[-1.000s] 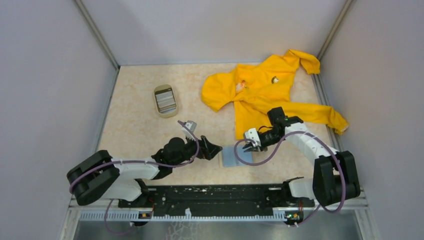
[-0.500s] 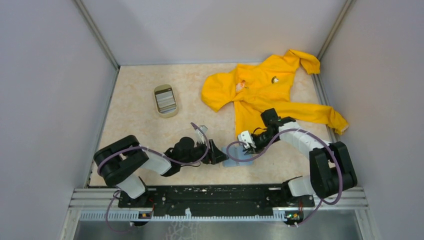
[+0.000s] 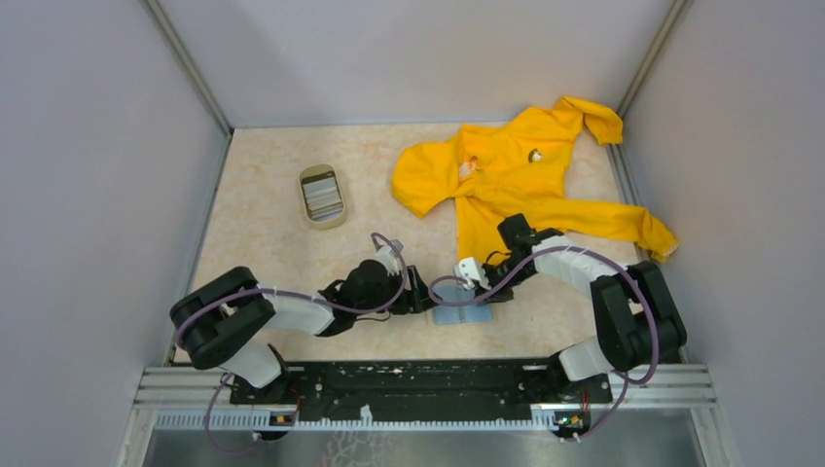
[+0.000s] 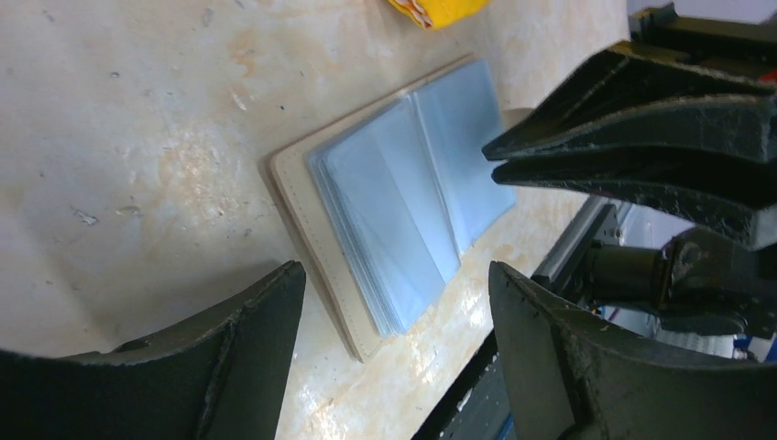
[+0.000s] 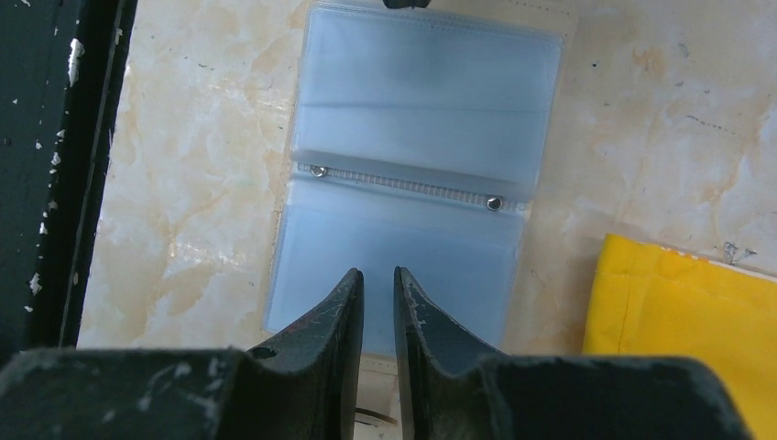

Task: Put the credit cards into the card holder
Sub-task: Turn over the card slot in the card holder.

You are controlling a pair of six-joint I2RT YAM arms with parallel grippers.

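**Flanking the open card holder, both grippers empty**

We have the card holder [image 3: 462, 313] [image 4: 403, 202] [image 5: 421, 101], a cream-backed booklet of clear bluish plastic sleeves. It lies open and flat on the pale marbled table [image 3: 272, 253], near the arms' bases.

The left gripper [image 3: 426, 297] [image 4: 396, 273] sits low just beside the holder's left edge. Its fingers are spread wide, and the wrist view frames the sleeves between them.

The right gripper [image 3: 474, 290] [image 5: 376, 275] stands over the opposite page. Its fingers are drawn almost together, and we see nothing in the slit between them.

The credit cards [image 3: 322, 197] look to be the flat grey pieces in the small beige oval dish [image 3: 321, 170]. They are well apart from both grippers, towards the far left, and we cannot tell one card from the other.

A crumpled yellow jacket [image 3: 516, 175] [image 4: 435, 9] [image 5: 678, 312] sprawls behind the right arm, its edge just beside the holder.
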